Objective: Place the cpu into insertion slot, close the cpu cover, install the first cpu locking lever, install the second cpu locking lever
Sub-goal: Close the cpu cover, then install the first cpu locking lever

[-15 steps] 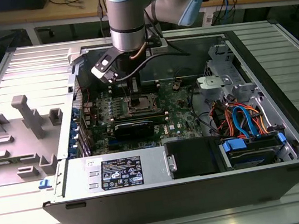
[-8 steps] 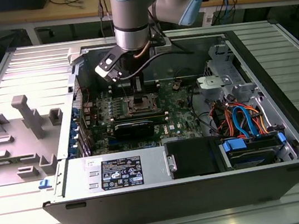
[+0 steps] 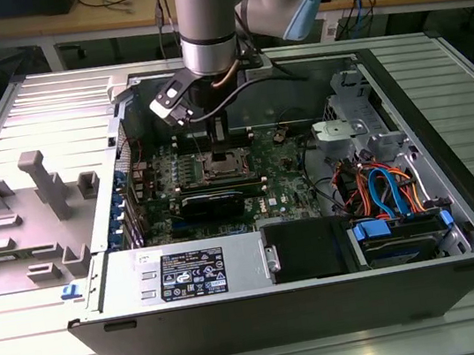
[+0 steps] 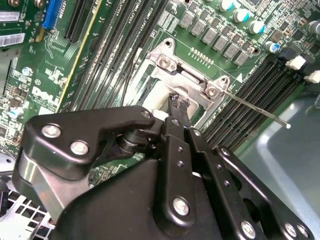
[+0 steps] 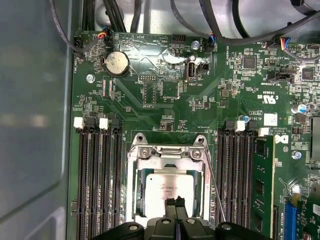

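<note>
The open computer case (image 3: pixel 454 198) lies on its side on the ribbed metal surface (image 3: pixel 33 127), and the arm reaches down into it over the middle of the green board (image 5: pixel 165 100). In the first wrist view the chip (image 5: pixel 167 186) sits flat in the socket (image 5: pixel 130 200), between the two banks of long black memory slots (image 5: pixel 100 175). The silver cover frame (image 5: pixel 150 165) lies down over it, and the chip's grey top shows through the frame's window. The claw (image 5: pixel 175 202) is at the chip's edge nearest the camera, its two narrow black fingertips drawn almost together with nothing visible between them. A thin metal lever (image 5: pixel 214 187) runs along one side of the socket; in the second wrist view its free end stands out over the memory slots.
</note>
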